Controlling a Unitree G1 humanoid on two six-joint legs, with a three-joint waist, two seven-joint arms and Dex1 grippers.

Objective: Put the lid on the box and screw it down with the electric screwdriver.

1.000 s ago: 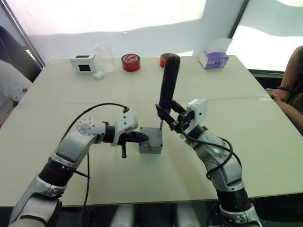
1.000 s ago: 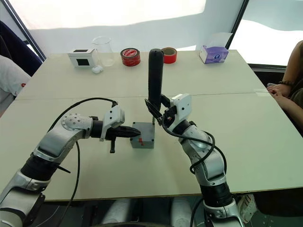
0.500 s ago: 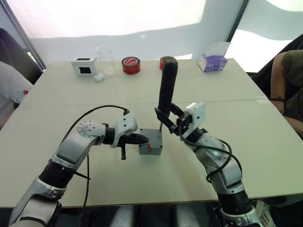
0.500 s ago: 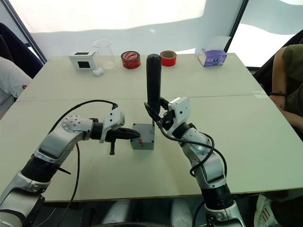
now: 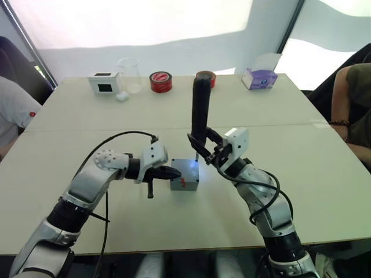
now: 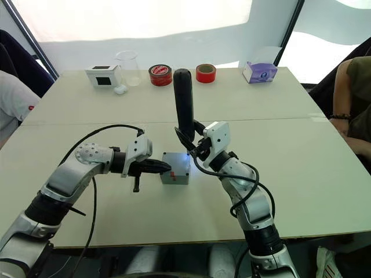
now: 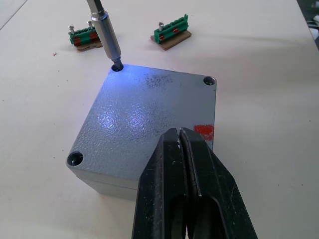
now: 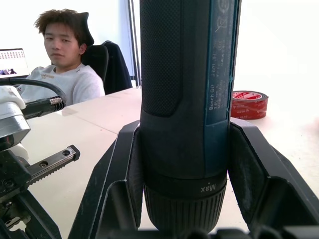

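The lid (image 7: 149,119) covered the box's inside. The left end effector (image 7: 182,149) hid the lid's near corner. The screwdriver (image 8: 187,99) ran past the frame's top, its bit still in view.

A speckled grey lid (image 7: 149,119) with a small red mark and blue light cast near one corner; dark blue-black electric screwdriver (image 5: 200,110); black fingers (image 7: 184,199); two green terminal strips (image 7: 170,36) behind
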